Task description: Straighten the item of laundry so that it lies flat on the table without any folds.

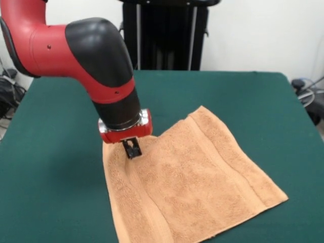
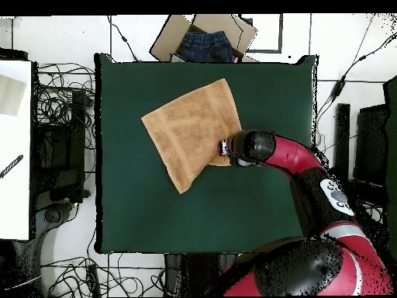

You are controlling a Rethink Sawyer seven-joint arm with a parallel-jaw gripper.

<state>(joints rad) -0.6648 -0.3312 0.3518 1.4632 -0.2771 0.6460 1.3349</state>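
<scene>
Towel (image 1: 192,187) nearly flat on the table (image 1: 61,192).
My gripper (image 1: 133,150) touches its left-centre corner; I cannot tell its grip.

A: Towel (image 1: 197,187) colour?
B: Light orange-tan terry, woven bands in the same tan near the edges.
A: Table (image 1: 263,101)?
B: Dark green, plain.
A: Arm (image 1: 76,45)?
B: Red and black; black gripper (image 1: 132,149) under a red collar with a silver ring.
</scene>
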